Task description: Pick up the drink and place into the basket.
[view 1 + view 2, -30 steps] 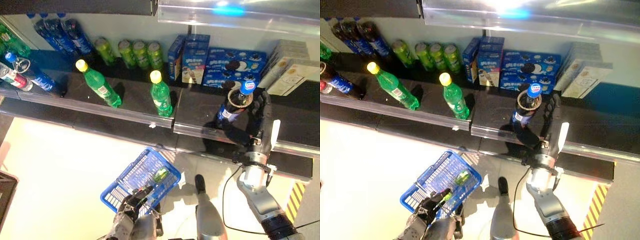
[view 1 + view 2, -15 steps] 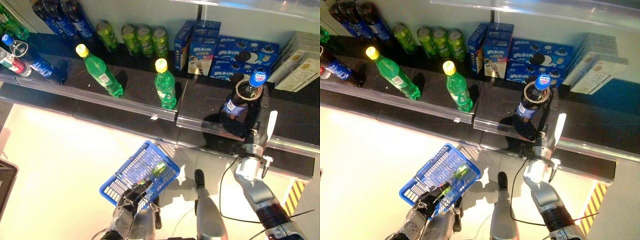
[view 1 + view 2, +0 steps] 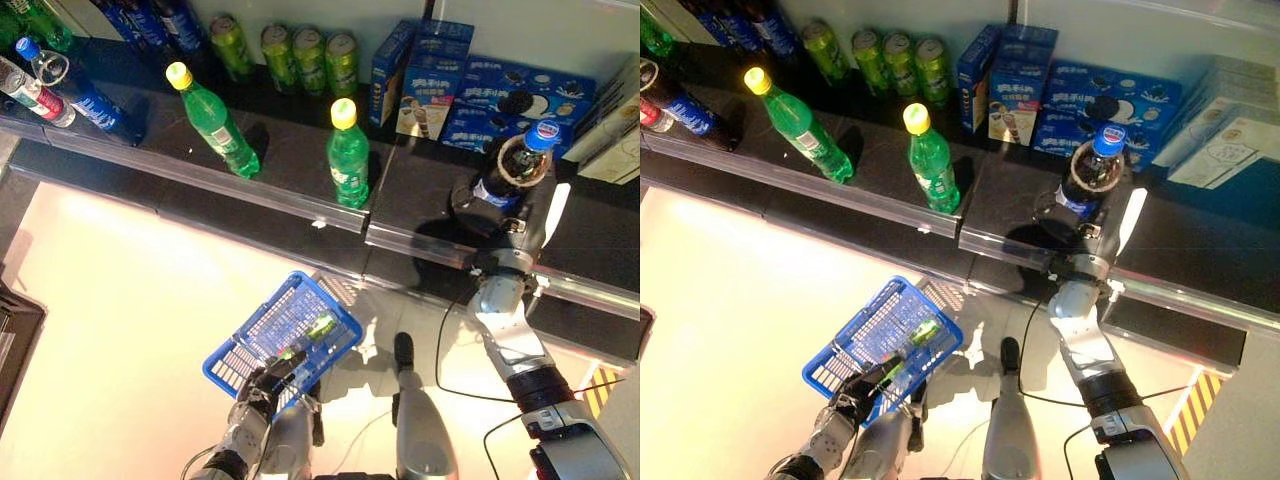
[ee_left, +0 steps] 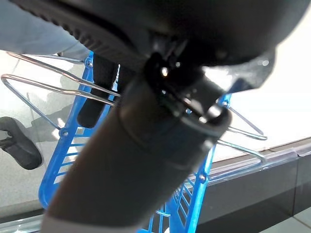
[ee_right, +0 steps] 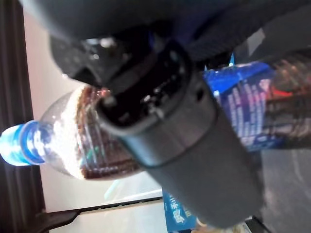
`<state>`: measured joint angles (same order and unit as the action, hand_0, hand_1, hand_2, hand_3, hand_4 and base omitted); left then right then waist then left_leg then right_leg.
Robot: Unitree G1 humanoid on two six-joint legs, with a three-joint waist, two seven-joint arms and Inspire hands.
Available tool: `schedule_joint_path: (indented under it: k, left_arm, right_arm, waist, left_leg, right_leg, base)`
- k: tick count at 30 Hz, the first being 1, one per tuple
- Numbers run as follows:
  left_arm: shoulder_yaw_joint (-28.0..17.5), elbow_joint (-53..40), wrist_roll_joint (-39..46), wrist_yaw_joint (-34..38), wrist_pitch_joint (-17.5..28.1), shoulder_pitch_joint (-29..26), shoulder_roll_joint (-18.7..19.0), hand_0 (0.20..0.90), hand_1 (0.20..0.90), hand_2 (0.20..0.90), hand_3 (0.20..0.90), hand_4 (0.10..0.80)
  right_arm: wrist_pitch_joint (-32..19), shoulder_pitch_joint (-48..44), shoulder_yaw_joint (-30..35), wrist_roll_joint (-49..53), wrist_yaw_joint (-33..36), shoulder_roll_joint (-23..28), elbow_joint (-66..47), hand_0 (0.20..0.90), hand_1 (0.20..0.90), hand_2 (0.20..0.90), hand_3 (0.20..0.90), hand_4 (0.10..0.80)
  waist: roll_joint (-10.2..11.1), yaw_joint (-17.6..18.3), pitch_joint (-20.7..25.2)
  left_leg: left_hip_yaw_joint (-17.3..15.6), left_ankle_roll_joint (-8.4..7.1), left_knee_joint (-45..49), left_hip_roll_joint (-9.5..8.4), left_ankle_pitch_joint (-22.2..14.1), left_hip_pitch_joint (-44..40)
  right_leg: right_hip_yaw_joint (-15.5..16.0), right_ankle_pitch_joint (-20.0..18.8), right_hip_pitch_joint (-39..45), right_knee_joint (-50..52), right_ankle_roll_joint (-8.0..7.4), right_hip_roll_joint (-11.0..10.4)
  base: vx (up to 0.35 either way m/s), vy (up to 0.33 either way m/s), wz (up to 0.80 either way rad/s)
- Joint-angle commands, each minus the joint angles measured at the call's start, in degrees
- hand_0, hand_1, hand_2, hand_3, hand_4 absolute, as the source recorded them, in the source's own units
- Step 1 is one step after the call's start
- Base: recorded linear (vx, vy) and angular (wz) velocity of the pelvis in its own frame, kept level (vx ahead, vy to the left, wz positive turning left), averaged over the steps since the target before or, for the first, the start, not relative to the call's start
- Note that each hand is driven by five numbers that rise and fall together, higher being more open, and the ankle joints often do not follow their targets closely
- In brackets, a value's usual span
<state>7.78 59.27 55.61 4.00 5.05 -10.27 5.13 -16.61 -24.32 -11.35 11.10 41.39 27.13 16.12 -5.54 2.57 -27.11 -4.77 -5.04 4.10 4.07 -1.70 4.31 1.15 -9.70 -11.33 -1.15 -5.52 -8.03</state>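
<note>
Cola bottle, dark with a blue cap and blue label, stands upright on the black shelf, in front of the blue cookie boxes. It is not yet clasped by the right hand, whose fingers are seen in the right wrist view still open around the bottle's body beside the label. Relative to the cola bottle, a green bottle with a yellow cap stands on the shelf toward the robot's left, and a second green bottle is found further left. Green cans are lined up behind these at the back of the shelf, and more blue-labelled bottles lie at the far left end. A blue basket is carried well below and to the left of the cola bottle, over the light floor; its wire handles are gripped by the left hand, fingers closed round them. A small green item is seen inside the basket.
</note>
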Motion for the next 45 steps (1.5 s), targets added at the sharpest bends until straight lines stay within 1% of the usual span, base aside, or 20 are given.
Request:
schedule_joint_path:
  k: [1, 6, 15, 16, 20, 23, 24, 25, 30, 34, 38, 39, 42, 45]
  left_arm:
    - [0.5, 3.1, 1.2, -0.5, -0.9, 5.9, 4.6, 0.3, 0.3, 0.3, 0.2, 0.1]
    - [0.4, 3.1, 1.6, -0.6, -0.3, 5.8, 4.5, 0.3, 0.3, 0.3, 0.2, 0.1]
    - [-1.9, 2.3, 2.6, 0.0, 2.5, 6.8, 4.7, 0.3, 0.3, 0.3, 0.2, 0.1]
    - [-3.0, 1.4, 3.4, -0.3, 3.6, 7.7, 4.7, 0.3, 0.3, 0.3, 0.2, 0.1]
    - [-6.3, -3.6, 3.2, -0.4, 4.9, 10.4, 4.4, 0.3, 0.3, 0.3, 0.2, 0.1]
    - [-7.7, -6.0, 2.4, -0.2, 5.5, 12.2, 4.4, 0.3, 0.3, 0.3, 0.2, 0.1]
    - [-8.2, -6.9, 2.6, -0.5, 6.0, 12.9, 4.4, 0.3, 0.3, 0.3, 0.2, 0.1]
    - [-8.2, -6.9, 2.6, -0.5, 6.0, 12.9, 4.4, 0.3, 0.3, 0.3, 0.2, 0.1]
    - [-9.6, -9.6, 3.4, -2.1, 7.2, 15.6, 4.0, 0.3, 0.3, 0.3, 0.2, 0.1]
    - [-9.6, -11.8, 3.4, -1.9, 7.8, 16.7, 3.7, 0.3, 0.3, 0.3, 0.2, 0.1]
    - [-9.4, -13.6, 3.5, -2.8, 8.6, 17.4, 3.8, 0.3, 0.3, 0.3, 0.2, 0.1]
    - [-9.2, -14.5, 3.9, -2.8, 8.9, 17.6, 4.0, 0.3, 0.3, 0.3, 0.2, 0.1]
    - [-8.0, -16.5, 2.2, -3.5, 10.2, 17.8, 4.5, 0.3, 0.3, 0.3, 0.2, 0.1]
    - [-6.4, -20.8, 1.8, -4.4, 11.8, 18.5, 5.3, 0.3, 0.3, 0.3, 0.2, 0.1]
  right_arm:
    - [-3.4, -6.5, 4.2, -1.0, 2.0, 0.8, -3.5, 0.3, 0.3, 0.3, 0.2, 0.1]
    - [-4.0, -6.1, 5.1, -0.4, 1.6, 1.0, -2.8, 0.3, 0.3, 0.3, 0.2, 0.1]
    - [-4.8, -3.2, 6.4, -0.8, -0.9, 0.8, -4.9, 0.3, 0.3, 0.3, 0.2, 0.1]
    - [-5.4, -1.2, 6.8, -1.4, -2.6, 0.6, -6.9, 0.3, 0.3, 0.3, 0.2, 0.1]
    - [-6.8, 5.0, 7.7, -1.5, -9.7, -0.3, -13.9, 0.3, 0.3, 0.3, 0.2, 0.1]
    - [-7.4, 8.0, 8.0, 0.5, -15.4, -0.1, -18.1, 0.3, 0.3, 0.3, 0.2, 0.1]
    - [-8.0, 9.0, 7.8, 1.5, -18.4, 0.1, -19.8, 0.3, 0.3, 0.3, 0.2, 0.1]
    - [-8.0, 9.1, 7.8, 1.5, -18.5, 0.1, -19.9, 0.3, 0.3, 0.3, 0.2, 0.1]
    - [-6.5, 12.2, 6.4, 7.3, -29.4, 0.3, -27.6, 0.3, 0.3, 0.3, 0.2, 0.1]
    - [-5.7, 12.8, 4.2, 10.4, -35.6, -0.5, -31.2, 0.3, 0.3, 0.3, 0.2, 0.1]
    - [-3.2, 11.7, 1.2, 14.5, -42.0, -1.2, -35.2, 0.3, 0.3, 0.3, 0.2, 0.1]
    - [-1.9, 10.8, -0.2, 16.7, -43.8, -1.2, -36.4, 0.3, 0.3, 0.3, 0.2, 0.1]
    - [0.1, 9.6, -2.8, 19.1, -46.1, -1.9, -37.9, 0.3, 0.3, 0.3, 0.2, 0.1]
    - [2.5, 8.3, -5.8, 22.0, -49.0, -2.8, -39.7, 0.3, 0.3, 0.3, 0.2, 0.1]
  waist:
    - [2.5, -1.4, 2.0]
    - [2.6, -1.4, 2.2]
    - [3.0, -1.3, 3.5]
    - [3.1, -1.3, 4.2]
    - [3.9, -1.5, 6.6]
    - [4.3, -1.8, 8.3]
    - [4.4, -1.9, 9.1]
    - [4.4, -1.9, 9.1]
    - [4.7, -2.4, 12.2]
    - [4.7, -3.0, 13.8]
    - [4.7, -3.9, 15.0]
    - [4.7, -4.4, 15.3]
    - [4.6, -5.0, 15.7]
    - [4.4, -6.0, 15.9]
  left_leg:
    - [3.8, 1.47, 8.6, -1.28, 1.0, 7.6]
    - [3.7, 1.5, 8.8, -1.36, 0.7, 7.5]
    - [3.3, 1.66, 9.3, -1.37, 0.2, 6.0]
    - [3.4, 1.63, 9.6, -1.37, 0.2, 5.5]
    - [3.3, 1.65, 9.9, -1.1, -0.1, 3.8]
    - [3.4, 1.59, 9.4, -0.89, -0.2, 2.4]
    - [3.4, 1.62, 8.9, -0.87, -0.3, 1.6]
    - [3.4, 1.61, 8.9, -0.87, -0.3, 1.5]
    - [3.6, 1.49, 7.5, -0.62, -0.1, -0.9]
    - [3.9, 1.46, 7.0, -0.52, 0.1, -2.0]
    - [4.3, 1.41, 6.1, -0.49, 0.1, -3.2]
    - [4.3, 1.41, 5.6, -0.51, 0.1, -3.6]
    - [4.7, 1.4, 4.9, -0.52, 0.1, -4.0]
    - [5.3, 1.39, 4.1, -0.7, 0.5, -4.1]
  right_leg:
    - [2.1, 8.1, -0.3, 10.3, 2.54, -0.7]
    - [2.1, 8.2, -0.1, 10.4, 2.58, -0.6]
    - [2.6, 9.3, 1.9, 11.0, 2.96, -0.6]
    - [2.8, 9.8, 2.7, 11.3, 3.07, -0.6]
    - [3.4, 10.9, 4.8, 11.7, 3.07, -0.5]
    - [3.6, 11.5, 6.5, 11.5, 2.99, -0.3]
    - [3.7, 11.7, 7.4, 11.2, 2.99, -0.2]
    - [3.7, 11.7, 7.4, 11.2, 2.99, -0.2]
    - [3.8, 12.5, 9.9, 10.6, 3.07, 0.3]
    - [3.8, 12.9, 11.0, 10.5, 3.19, 0.4]
    - [4.2, 13.1, 12.4, 10.0, 3.19, 0.3]
    - [4.4, 13.0, 12.9, 9.7, 3.14, 0.2]
    - [4.6, 12.9, 13.3, 9.3, 3.01, 0.1]
    - [4.9, 12.7, 13.5, 8.9, 2.86, 0.0]
  base:
    - [0.0, 0.0, 0.0]
    - [-0.006, 0.002, 0.0]
    - [0.003, 0.001, 0.0]
    - [0.053, 0.008, 0.05]
    - [0.069, -0.009, 0.13]
    - [0.085, -0.014, 0.05]
    - [0.075, -0.006, 0.0]
    - [0.088, 0.007, 0.02]
    - [0.093, 0.034, 0.05]
    - [0.077, 0.042, 0.08]
    - [0.048, 0.053, 0.07]
    - [0.035, 0.069, 0.12]
    - [0.009, 0.051, 0.08]
    - [-0.018, 0.058, 0.14]
